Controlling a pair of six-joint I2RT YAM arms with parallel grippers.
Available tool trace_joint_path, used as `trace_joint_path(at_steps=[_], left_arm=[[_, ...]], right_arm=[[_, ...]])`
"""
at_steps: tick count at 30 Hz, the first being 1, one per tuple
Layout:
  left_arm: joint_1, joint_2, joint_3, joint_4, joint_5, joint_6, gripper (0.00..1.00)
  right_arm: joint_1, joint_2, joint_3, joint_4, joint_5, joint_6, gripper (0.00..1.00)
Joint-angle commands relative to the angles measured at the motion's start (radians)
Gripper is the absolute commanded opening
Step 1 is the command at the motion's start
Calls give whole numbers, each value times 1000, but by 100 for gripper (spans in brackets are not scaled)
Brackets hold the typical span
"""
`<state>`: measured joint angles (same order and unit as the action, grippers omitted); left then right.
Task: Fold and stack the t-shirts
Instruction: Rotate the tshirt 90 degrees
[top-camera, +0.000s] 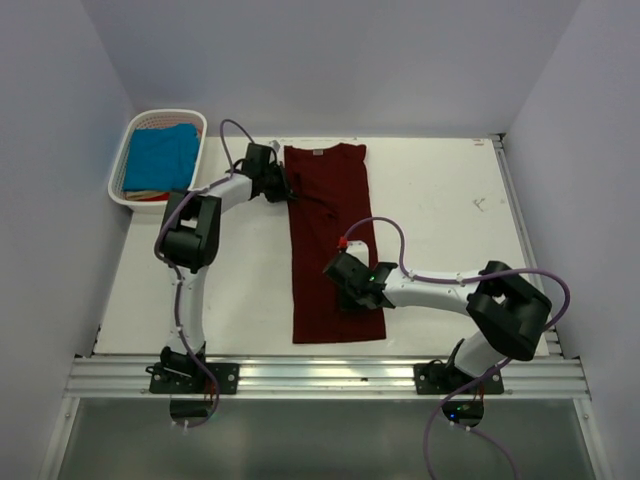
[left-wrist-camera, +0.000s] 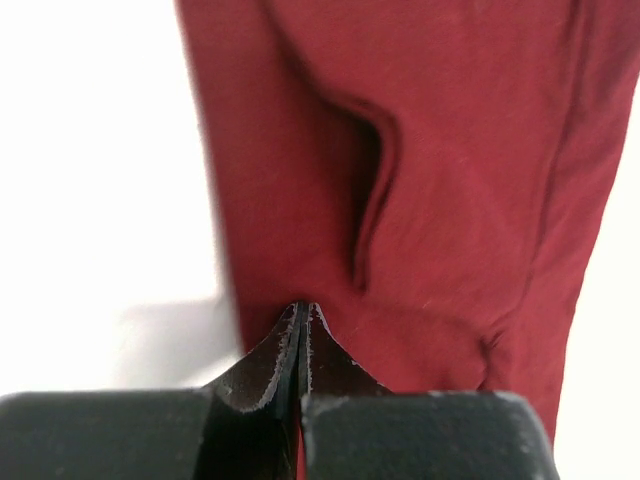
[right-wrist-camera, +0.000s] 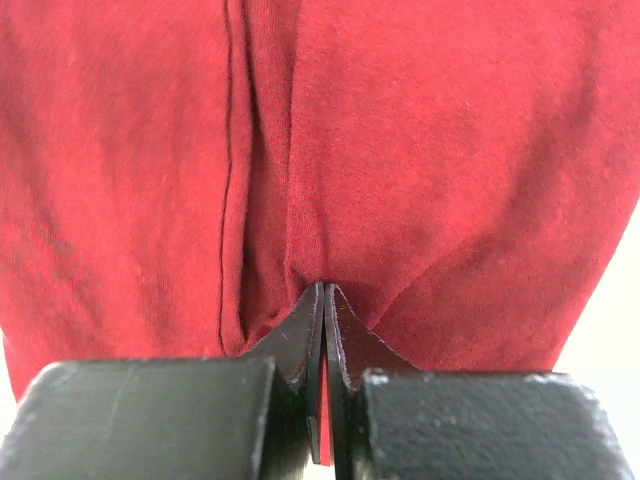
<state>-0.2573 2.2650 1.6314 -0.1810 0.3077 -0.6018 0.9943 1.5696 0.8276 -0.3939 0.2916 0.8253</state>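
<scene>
A dark maroon t-shirt (top-camera: 325, 230) lies on the white table as a long narrow strip, collar at the far end. My left gripper (top-camera: 287, 190) sits at its upper left edge, shut, with a sliver of maroon cloth (left-wrist-camera: 450, 150) pinched between the tips (left-wrist-camera: 304, 305). My right gripper (top-camera: 352, 287) rests on the lower right part of the shirt, shut on a fold of the cloth (right-wrist-camera: 450, 150), which puckers at its tips (right-wrist-camera: 324, 287). A turquoise-blue cloth lies folded in the basket at the far left.
The white slatted basket (top-camera: 118, 172) stands at the table's far left corner. Grey walls close in the left, back and right sides. A metal rail (top-camera: 330, 378) with both arm bases runs along the near edge.
</scene>
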Motion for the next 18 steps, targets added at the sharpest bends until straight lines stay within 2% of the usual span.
trace_joint_path(at_steps=[1,5,10,14,15,16,18], left_arm=[[20,-155,-71,-54,-84,53,0],[18,-344,-200,-32,-107,62,2],[13,-561,-375,-26,-113,71,25],[6,-660,-467,-25,-96,80,32],[0,-688,-496,-25,-94,83,34],[-3,-697,-510,-25,-94,88,36],[-10,-702,-542,-20,-93,89,36]], right_arm=[[17,20,11,-85,-59,-11,0],[17,-43,60,-103,13,-34,0],[17,-97,77,-95,52,-49,0],[20,-128,64,-89,3,-46,0],[21,-131,59,-88,-38,-46,4],[27,-132,56,-85,-67,-48,18],[41,-129,44,-80,-110,-41,28]])
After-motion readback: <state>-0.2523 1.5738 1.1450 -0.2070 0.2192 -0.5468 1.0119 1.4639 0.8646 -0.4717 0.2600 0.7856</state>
